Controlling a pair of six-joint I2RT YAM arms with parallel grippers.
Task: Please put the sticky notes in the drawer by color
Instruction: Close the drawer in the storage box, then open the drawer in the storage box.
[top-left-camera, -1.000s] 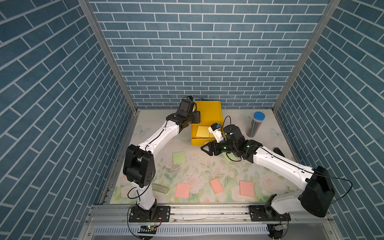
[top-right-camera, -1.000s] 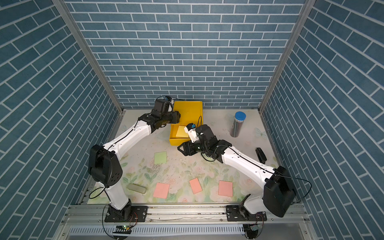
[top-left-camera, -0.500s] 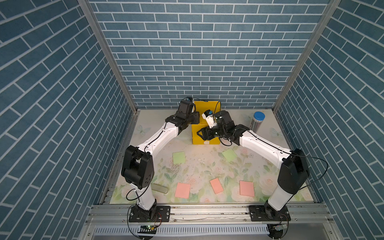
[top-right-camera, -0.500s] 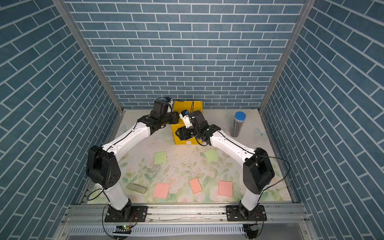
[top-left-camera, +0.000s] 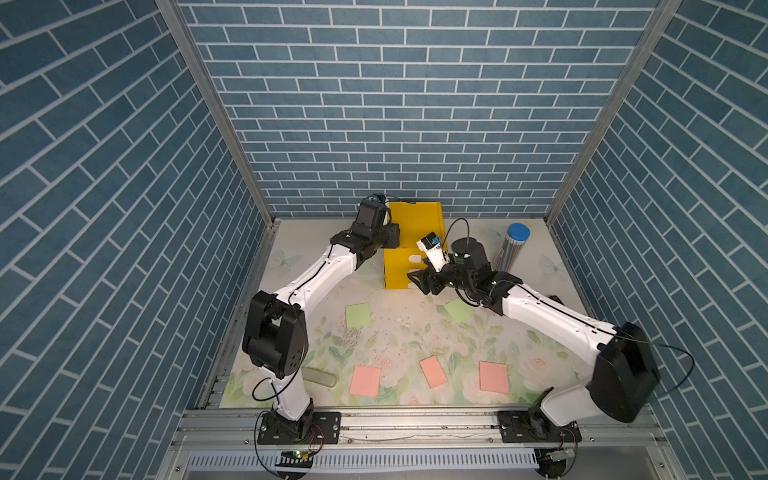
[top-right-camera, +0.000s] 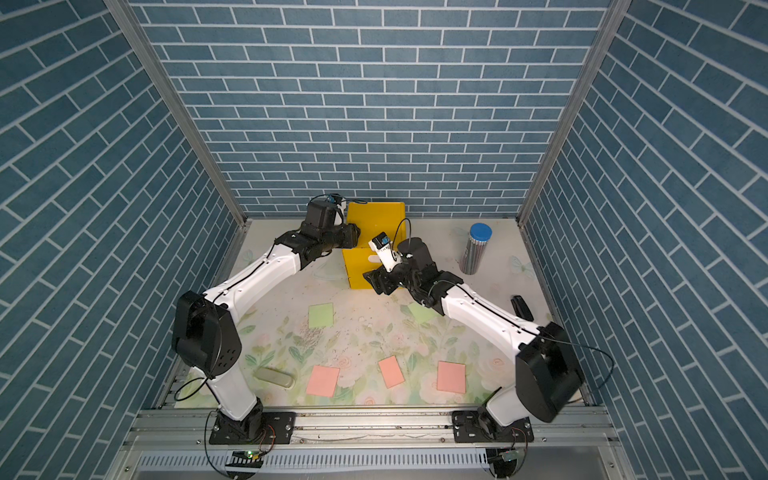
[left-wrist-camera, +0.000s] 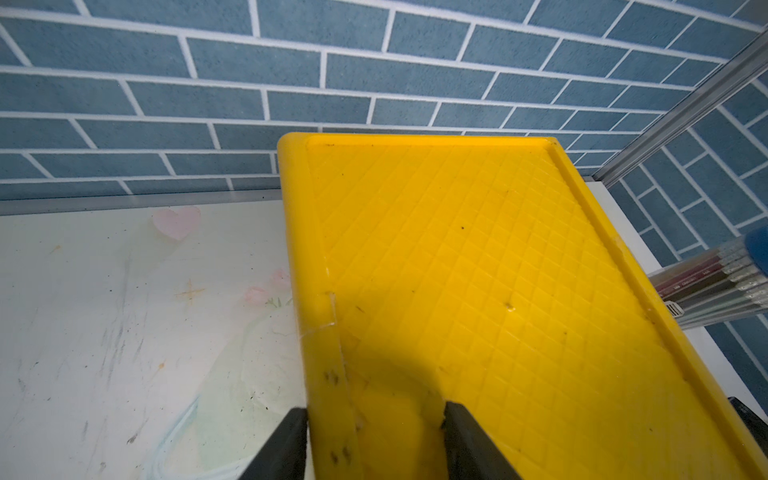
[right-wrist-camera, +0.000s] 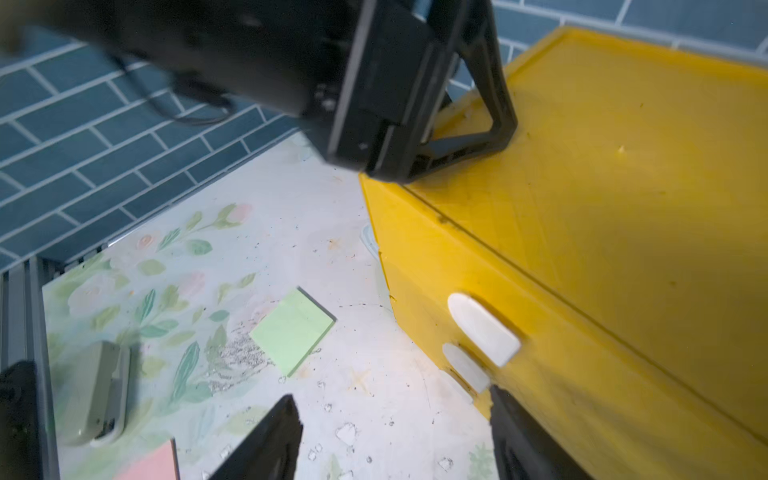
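Trouble is likeliest at my right gripper (right-wrist-camera: 390, 399). Its jaws stand apart with nothing between them, just in front of the yellow cabinet (right-wrist-camera: 602, 208), and one finger sits close beside the lower of the white handles (right-wrist-camera: 484, 328). Those tabs are thin and stacked closely. I could close on two at once, or slip off the one I want and pull nothing.

My left gripper (left-wrist-camera: 374, 415) is part open astride the raised rim along the cabinet's left edge, towards its near corner. That overlap looks shallow and the plastic looks smooth. If a drawer sticks, I judge that the rim could slide out of my fingers, and the light box would tip or drag towards the near side.

All the drawers look shut, so picking the wrong one would mix the colours. I see no yellow notes anywhere, so I cannot tell which drawer already holds a colour.

On the mat (top-left-camera: 399, 332), one green note (top-left-camera: 358, 315) lies left of centre. A second green note (top-left-camera: 458, 311) lies partly under my right forearm, where a low swing could sweep it off. Three pink notes (top-left-camera: 365, 380) lie flat along the near edge. Paper that thin may fold or skid when I pinch it. The grey case (top-left-camera: 319, 378) and the blue-capped tube (top-left-camera: 513, 249) stand well apart from my path.
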